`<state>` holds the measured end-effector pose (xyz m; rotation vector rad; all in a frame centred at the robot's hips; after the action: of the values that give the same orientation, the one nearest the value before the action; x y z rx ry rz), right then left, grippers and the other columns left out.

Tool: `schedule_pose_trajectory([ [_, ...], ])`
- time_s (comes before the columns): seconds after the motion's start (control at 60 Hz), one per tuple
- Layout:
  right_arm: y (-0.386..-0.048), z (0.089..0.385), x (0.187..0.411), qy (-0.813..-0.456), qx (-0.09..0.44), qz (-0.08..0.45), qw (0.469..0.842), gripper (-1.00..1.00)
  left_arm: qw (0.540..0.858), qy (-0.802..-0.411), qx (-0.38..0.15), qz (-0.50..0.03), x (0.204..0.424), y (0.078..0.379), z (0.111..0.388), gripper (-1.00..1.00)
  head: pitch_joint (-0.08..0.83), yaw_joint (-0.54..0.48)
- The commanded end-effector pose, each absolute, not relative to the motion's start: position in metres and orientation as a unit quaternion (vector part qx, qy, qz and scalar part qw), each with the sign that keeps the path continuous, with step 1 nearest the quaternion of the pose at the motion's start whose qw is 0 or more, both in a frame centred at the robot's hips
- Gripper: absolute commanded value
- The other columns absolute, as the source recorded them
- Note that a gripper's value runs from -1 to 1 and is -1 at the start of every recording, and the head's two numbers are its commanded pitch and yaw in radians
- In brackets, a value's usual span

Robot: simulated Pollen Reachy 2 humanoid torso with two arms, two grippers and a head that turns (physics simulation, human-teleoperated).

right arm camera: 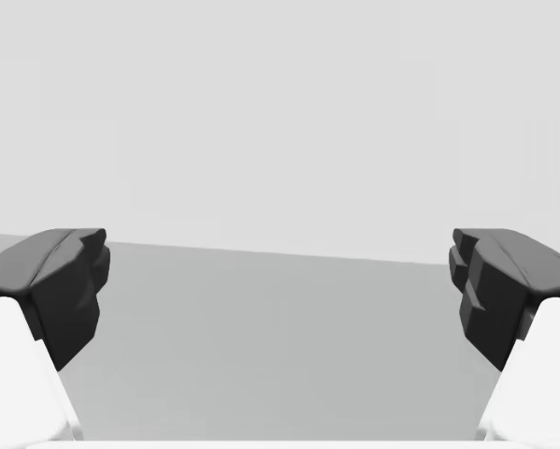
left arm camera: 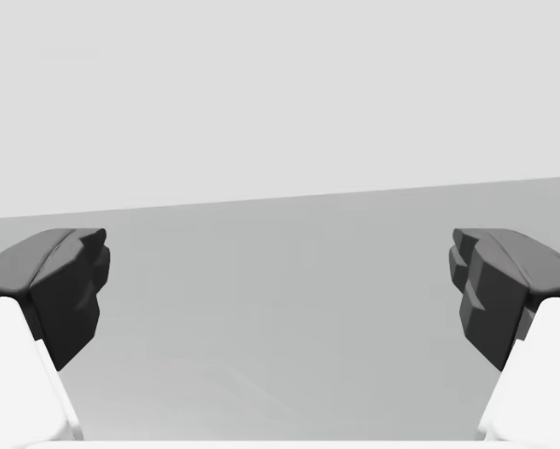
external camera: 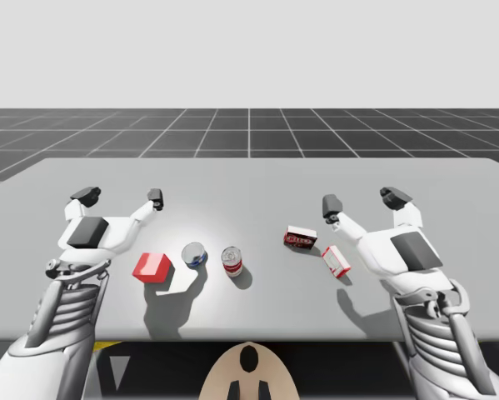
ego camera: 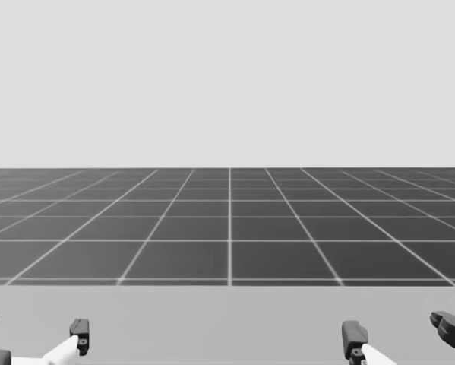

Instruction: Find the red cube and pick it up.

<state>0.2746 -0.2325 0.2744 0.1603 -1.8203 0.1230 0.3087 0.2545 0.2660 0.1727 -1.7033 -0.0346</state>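
Now red cube lies on the near side of spread left pincer, not touching.

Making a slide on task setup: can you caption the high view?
Both open, left gripper and right gripper hover above the table; red cube lies untouched beside my left arm.

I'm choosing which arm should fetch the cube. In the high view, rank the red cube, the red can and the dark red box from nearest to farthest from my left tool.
1. red cube: beside the left arm, nearest the left tool.
2. red can: about mid-table.
3. dark red box: right of the middle, farthest.
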Motion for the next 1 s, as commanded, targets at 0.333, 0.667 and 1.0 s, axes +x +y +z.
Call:
schedule_pose_trajectory([
  [0.333, -0.226, 0.274, 0.276, -0.781, 0.042, 0.051, 0.621, -1.00, 0.658, -0.749, 0.076, -0.017, 0.309, 0.254, 0.266, -1.00, 0.210, 0.00],
  [0.667, -0.225, 0.272, 0.278, -0.773, 0.036, 0.058, 0.630, -1.00, 0.659, -0.748, 0.076, -0.018, 0.309, 0.255, 0.267, -1.00, 0.524, 0.05],
  [1.0, -0.219, 0.267, 0.278, -0.760, 0.036, 0.085, 0.643, -1.00, 0.661, -0.746, 0.079, -0.020, 0.310, 0.255, 0.266, -1.00, 0.674, 0.26],
])
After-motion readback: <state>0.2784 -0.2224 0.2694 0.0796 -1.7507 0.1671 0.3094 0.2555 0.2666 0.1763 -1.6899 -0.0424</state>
